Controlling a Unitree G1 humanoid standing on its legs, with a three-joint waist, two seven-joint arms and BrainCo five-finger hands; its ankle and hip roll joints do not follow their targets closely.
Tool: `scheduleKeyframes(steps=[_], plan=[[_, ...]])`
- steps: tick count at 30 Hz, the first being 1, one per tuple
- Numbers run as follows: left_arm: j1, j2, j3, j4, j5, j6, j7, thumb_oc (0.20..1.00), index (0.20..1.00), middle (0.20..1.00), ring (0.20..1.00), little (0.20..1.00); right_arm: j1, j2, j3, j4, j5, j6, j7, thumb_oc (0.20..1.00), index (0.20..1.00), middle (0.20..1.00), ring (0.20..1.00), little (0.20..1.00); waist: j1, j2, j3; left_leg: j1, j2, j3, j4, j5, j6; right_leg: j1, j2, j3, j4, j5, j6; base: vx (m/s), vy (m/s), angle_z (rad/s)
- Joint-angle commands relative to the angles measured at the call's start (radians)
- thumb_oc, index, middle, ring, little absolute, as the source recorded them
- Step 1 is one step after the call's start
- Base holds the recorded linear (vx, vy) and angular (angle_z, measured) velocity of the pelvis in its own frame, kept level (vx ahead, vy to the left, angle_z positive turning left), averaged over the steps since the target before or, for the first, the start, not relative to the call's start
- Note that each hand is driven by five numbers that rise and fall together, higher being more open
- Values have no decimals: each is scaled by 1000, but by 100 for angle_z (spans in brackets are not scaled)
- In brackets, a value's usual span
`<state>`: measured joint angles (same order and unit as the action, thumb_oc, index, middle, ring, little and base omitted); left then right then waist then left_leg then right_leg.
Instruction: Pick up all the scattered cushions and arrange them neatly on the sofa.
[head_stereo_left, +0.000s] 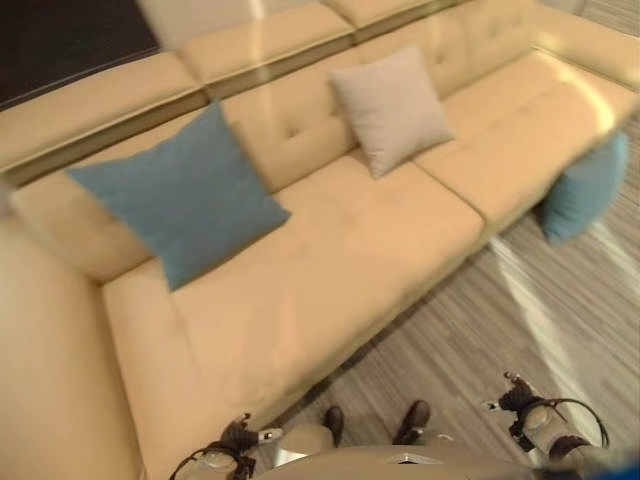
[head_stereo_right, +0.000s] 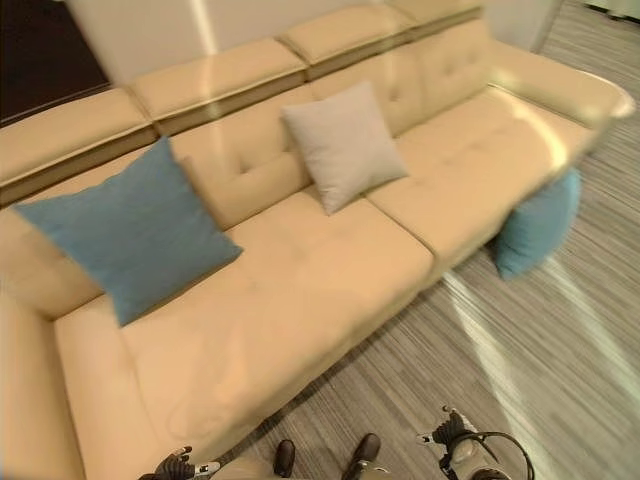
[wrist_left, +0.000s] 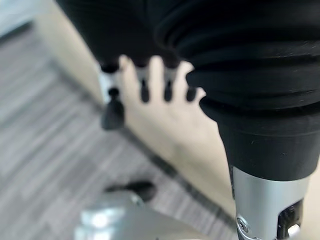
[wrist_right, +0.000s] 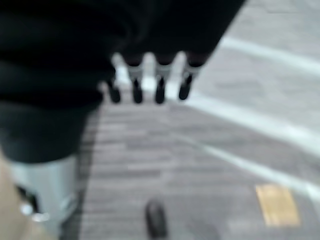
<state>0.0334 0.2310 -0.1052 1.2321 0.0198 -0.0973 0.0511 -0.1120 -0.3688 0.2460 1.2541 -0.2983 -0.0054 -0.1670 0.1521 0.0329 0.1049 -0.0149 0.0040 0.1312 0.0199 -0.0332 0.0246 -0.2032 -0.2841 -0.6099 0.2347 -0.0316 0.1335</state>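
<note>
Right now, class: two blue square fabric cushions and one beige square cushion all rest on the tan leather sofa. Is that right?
Not quite. One blue square fabric cushion is on the grey striped floor against the tan leather sofa, as the left eye view shows. The rest holds.

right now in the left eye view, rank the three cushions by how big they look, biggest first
1. Blue square fabric cushion on the sofa seat, nearest the camera.
2. Beige square fabric cushion against the backrest.
3. Blue cushion on the floor, partly hidden by the sofa, so its rank is unsure.
</note>
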Motion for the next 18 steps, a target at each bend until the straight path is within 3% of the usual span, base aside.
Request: scheduleKeyframes(steps=[1, 2, 4, 7, 11, 13, 15, 18], plan=[[18, 37, 1, 8, 0, -5, 18, 1000, 1000, 1000, 1000, 1000, 16, -37, 20, 40, 6, 12, -17, 1000, 1000, 1000, 1000, 1000, 25, -28, -8, -25, -11, -38, 38, -69, -28, 83, 7, 61, -73, 76, 69, -179, -93, -158], [19, 37, 1, 8, 0, -5, 17, 1000, 1000, 1000, 1000, 1000, 16, -36, 20, 40, 6, 12, -17, 1000, 1000, 1000, 1000, 1000, 27, -28, -8, -24, -12, -36, 38, -69, -28, 81, 6, 63, -70, 74, 69, -211, -184, -151], [21, 45, -9, 13, 11, 5, 9, 1000, 1000, 1000, 1000, 1000, 48, -21, 15, 70, 5, 16, -19, 1000, 1000, 1000, 1000, 1000, 34, -39, -22, -44, 5, 34, 10, -49, -18, 123, 16, 50, -21, 41, 67, -170, -226, -83], [-4, 31, -21, -3, -20, -7, 18, 1000, 1000, 1000, 1000, 1000, 28, -4, 19, 65, 40, 17, -27, 1000, 1000, 1000, 1000, 1000, 46, -73, -32, -64, 22, 29, -3, -24, -51, 154, 67, 64, -162, 61, 81, 0, -364, -78], [-26, 22, -30, -5, -37, -10, 30, 1000, 1000, 1000, 1000, 1000, 15, -4, 25, 53, 63, 15, -34, 1000, 1000, 1000, 1000, 1000, 32, -68, -33, -61, 45, 18, -24, -5, -74, 167, 104, 63, -238, 69, 78, 43, -218, -30], [-52, 22, -40, -7, -46, -12, 38, 1000, 1000, 1000, 1000, 1000, 4, -5, 21, 45, 88, 12, -48, 1000, 1000, 1000, 1000, 1000, 32, -66, -23, -81, 43, -14, -20, 27, -81, 156, 114, 63, -263, 86, 61, -62, -133, 5], [-68, 23, -66, -8, -38, -14, 40, 1000, 1000, 1000, 1000, 1000, 0, -4, 13, 52, 98, 17, -57, 1000, 1000, 1000, 1000, 1000, 37, -65, -17, -91, 22, -107, -25, 24, -92, 151, 131, 83, -288, 94, 58, -63, -72, -6], [-79, 14, -85, -6, -22, -13, 33, 1000, 1000, 1000, 1000, 1000, 16, -6, -10, 55, 108, 13, -65, 1000, 1000, 1000, 1000, 1000, 22, -56, -27, -90, -7, -168, -57, 17, -102, 144, 134, 109, -322, 111, 72, -4, 6, -37]])
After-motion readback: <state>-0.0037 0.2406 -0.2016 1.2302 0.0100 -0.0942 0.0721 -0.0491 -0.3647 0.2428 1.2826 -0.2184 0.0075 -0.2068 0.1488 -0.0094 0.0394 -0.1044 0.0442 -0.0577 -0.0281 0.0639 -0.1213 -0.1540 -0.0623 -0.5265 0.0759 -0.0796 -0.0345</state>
